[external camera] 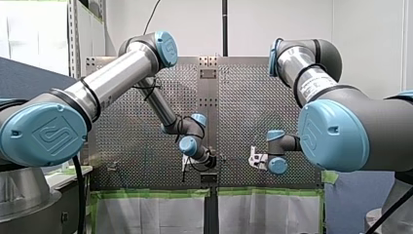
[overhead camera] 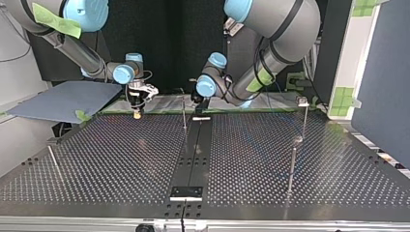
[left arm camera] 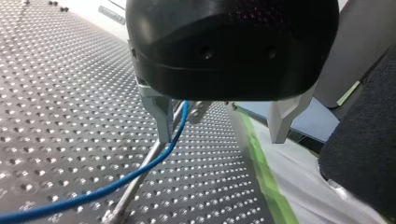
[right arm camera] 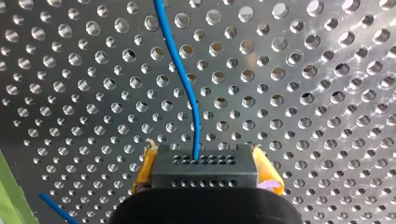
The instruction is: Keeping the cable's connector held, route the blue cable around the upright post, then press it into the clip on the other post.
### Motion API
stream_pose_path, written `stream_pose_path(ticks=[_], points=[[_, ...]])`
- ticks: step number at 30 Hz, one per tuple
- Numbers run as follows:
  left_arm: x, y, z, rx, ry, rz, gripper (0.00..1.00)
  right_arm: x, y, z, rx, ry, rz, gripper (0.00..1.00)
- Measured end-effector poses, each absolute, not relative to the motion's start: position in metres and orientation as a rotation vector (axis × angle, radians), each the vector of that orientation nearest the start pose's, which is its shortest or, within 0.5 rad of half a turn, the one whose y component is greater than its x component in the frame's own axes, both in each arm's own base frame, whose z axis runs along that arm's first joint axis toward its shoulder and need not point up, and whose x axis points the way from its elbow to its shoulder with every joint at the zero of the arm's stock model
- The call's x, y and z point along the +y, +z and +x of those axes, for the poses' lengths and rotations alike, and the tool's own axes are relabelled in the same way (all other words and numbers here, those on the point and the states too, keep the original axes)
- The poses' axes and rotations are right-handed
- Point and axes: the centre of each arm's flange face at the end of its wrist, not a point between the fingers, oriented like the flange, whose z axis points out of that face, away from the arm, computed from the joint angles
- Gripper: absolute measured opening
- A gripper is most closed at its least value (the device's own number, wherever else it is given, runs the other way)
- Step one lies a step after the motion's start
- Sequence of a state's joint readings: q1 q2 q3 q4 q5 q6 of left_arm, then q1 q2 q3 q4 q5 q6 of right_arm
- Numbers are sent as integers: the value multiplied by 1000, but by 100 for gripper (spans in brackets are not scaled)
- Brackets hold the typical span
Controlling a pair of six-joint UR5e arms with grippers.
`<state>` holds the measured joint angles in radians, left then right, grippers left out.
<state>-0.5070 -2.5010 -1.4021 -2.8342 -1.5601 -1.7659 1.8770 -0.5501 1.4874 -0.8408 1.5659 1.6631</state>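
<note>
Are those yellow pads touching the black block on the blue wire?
Touching: the right wrist view shows my right gripper's yellow pads clamping the black connector's sides.

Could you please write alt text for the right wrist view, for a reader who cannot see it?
My right gripper has its jaws shut on a black connector, yellow pads pressed to its sides. A blue cable leaves the connector and runs ahead across the perforated table; a second bit of blue cable shows beside the gripper.
</note>
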Motion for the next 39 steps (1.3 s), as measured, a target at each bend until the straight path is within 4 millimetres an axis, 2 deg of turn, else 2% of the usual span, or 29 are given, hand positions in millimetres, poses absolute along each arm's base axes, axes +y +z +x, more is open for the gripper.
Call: stream_pose_path(ticks=[12, 21, 31, 39], points=[[-446, 13, 513, 2021, -449, 345, 99, -614, -40, 331, -1191, 1437, 1476, 0], [-443, 30, 511, 1992, -466, 326, 99, -615, -40, 329, -1192, 1437, 1474, 0], [-443, 18, 489, 1998, -486, 352, 99, -615, -40, 329, -1193, 1435, 1475, 0], [-452, 17, 482, 1964, -501, 370, 99, -615, -41, 328, -1194, 1434, 1475, 0]])
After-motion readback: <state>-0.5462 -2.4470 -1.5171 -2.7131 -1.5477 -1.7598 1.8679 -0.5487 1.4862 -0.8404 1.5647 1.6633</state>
